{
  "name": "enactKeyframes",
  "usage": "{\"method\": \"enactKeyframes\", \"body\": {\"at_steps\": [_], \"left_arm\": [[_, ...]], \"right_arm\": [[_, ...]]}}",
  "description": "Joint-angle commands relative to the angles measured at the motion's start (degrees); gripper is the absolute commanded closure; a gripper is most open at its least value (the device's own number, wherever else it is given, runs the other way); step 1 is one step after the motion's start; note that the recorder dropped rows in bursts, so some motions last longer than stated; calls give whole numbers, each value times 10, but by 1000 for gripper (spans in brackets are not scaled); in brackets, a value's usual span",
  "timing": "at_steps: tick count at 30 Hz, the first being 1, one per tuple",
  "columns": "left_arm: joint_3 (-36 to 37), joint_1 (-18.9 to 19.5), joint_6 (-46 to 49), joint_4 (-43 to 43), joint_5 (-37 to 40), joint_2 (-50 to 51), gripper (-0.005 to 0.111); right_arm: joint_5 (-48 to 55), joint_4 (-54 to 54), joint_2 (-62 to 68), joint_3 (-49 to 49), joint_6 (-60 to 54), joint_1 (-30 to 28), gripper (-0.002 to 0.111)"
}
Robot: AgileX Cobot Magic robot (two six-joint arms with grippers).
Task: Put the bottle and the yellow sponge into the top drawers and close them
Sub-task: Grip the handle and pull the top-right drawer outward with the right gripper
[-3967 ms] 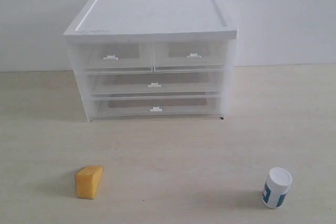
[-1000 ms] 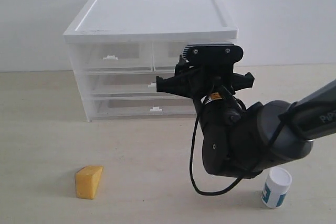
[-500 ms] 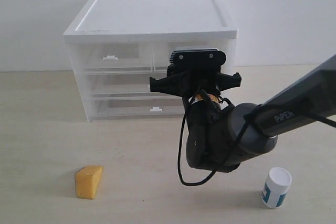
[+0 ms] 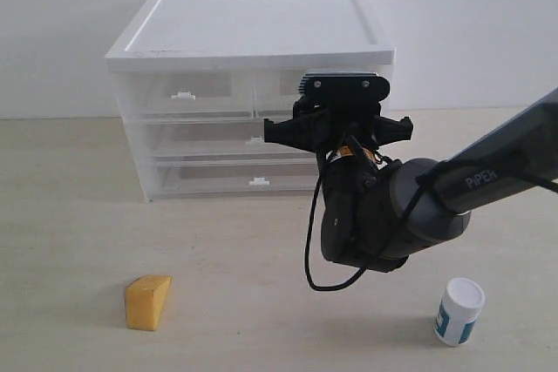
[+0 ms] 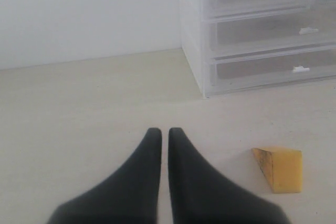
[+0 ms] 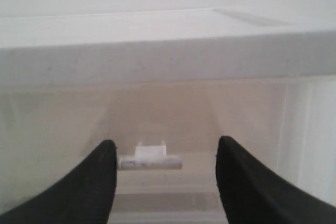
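Note:
The white-topped cabinet [image 4: 253, 28] stands at the back with both top drawers closed; the left one [image 4: 187, 93] shows its white handle. My right arm [image 4: 375, 206] hides most of the right top drawer. In the right wrist view my right gripper [image 6: 165, 153] is open right in front of that drawer's white handle [image 6: 149, 160], fingers either side. The yellow sponge [image 4: 147, 301] lies on the table front left, also seen in the left wrist view [image 5: 279, 167]. The white bottle [image 4: 459, 311] stands front right. My left gripper [image 5: 160, 135] is shut and empty, short of the sponge.
Two full-width drawers [image 4: 209, 138] sit below the top ones, closed. A white wall [image 4: 471, 15] rises behind the cabinet. The pale table [image 4: 70, 215] extends around the cabinet. The left arm is out of the exterior view.
My right arm has come in from the right, then risen and shifted slightly right, up to the right top drawer. Sponge and bottle have stayed in place.

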Motion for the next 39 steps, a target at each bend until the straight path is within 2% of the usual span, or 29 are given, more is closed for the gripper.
{"method": "enactKeyframes", "body": {"at_steps": [1,7,19,39], "left_arm": [[2,1,0,1,-4,-2,103],[2,1,0,1,-4,-2,103],[2,1,0,1,-4,-2,103],[2,1,0,1,-4,-2,103]], "right_arm": [[8,0,0,-2,-1,-5,71],[30,0,0,-2,-1,-5,109],[16,31,-4,12,-41,15,108],[29,44,-127,175,3,49,108]]}}
